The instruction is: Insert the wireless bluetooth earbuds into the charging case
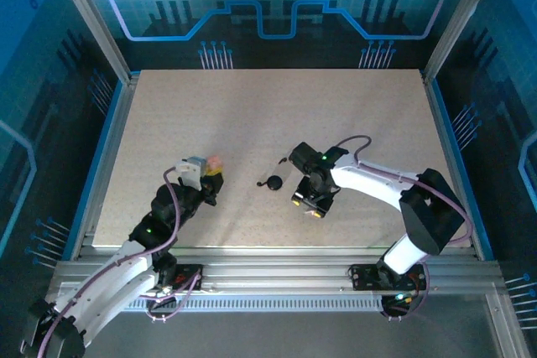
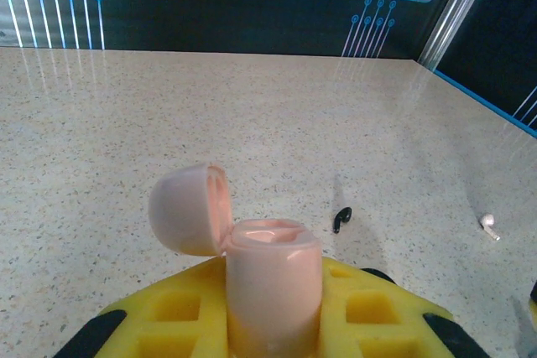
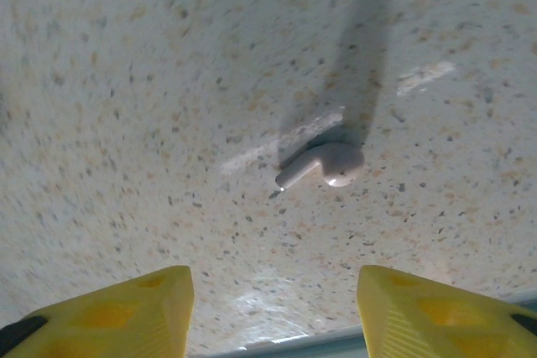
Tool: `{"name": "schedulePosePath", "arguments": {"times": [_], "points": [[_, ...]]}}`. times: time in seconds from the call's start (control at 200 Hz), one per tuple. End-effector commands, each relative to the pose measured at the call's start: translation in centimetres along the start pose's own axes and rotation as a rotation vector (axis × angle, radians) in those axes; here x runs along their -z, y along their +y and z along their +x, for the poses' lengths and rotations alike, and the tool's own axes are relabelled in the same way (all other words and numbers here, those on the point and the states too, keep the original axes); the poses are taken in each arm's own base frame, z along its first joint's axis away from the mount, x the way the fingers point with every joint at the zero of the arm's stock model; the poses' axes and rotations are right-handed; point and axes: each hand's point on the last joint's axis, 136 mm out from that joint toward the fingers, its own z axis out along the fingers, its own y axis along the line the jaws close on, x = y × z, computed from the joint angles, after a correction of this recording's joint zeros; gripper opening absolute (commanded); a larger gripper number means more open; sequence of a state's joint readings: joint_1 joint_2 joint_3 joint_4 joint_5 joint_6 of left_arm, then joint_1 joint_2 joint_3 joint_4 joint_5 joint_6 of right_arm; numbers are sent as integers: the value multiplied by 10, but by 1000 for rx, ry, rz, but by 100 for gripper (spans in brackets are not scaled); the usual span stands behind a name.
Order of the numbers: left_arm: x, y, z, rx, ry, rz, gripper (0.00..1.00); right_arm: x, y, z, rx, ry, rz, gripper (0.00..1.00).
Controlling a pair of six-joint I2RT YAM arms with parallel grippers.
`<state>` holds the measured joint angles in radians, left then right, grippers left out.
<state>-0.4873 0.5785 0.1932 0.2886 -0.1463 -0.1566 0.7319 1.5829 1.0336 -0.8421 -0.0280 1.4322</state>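
Right wrist view: one of the wireless bluetooth earbuds (image 3: 323, 165) lay flat on the table (image 3: 126, 81), a matte beige top speckled with dark and orange flecks; it was glossy whitish plastic, a rounded bulb with a short tapered stem; its long axis ran on a slant across the frame, stem tip toward lower left, bulb toward the right, with a soft shadow behind it; the right gripper (image 3: 277, 308) had its blocky yellow fingers (image 3: 159, 295) spread apart with nothing between them, bare table in the gap, the earbud beyond the tips and untouched.

In the left wrist view we saw the left gripper (image 2: 273, 324) clamped tight on the charging case (image 2: 273, 278); the case was smooth pale-pink plastic, rounded, standing upright between yellow waffle-pocketed pads, mouth facing up; its domed lid (image 2: 189, 207) was hinged open and tipped over to the left of frame; a black earbud sat on the table past the case; the same whitish earbud showed far right, well apart from the case.

In the top external view the case sat left of centre, the right gripper right of centre.
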Motion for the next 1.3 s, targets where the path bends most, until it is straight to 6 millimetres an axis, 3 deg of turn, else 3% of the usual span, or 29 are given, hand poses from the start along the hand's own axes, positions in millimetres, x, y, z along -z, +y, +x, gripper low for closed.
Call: {"name": "schedulePosePath", "arguments": {"times": [0.0, 0.11, 0.375, 0.74, 1.296], "points": [[3, 1, -8, 18, -38, -12, 17, 13, -24, -15, -266, -96, 48, 54], [3, 2, -9, 16, -40, -16, 17, 14, -43, -18, -425, -101, 65, 51], [5, 2, -9, 14, -39, -15, 17, 0, -55, -18, -626, -62, 14, 48], [5, 2, -3, 20, -29, -12, 17, -16, -32, -21, -641, -8, -13, 46], [5, 4, 1, 16, -12, -23, 17, -38, -28, -19, -660, 35, 27, 42]]}}
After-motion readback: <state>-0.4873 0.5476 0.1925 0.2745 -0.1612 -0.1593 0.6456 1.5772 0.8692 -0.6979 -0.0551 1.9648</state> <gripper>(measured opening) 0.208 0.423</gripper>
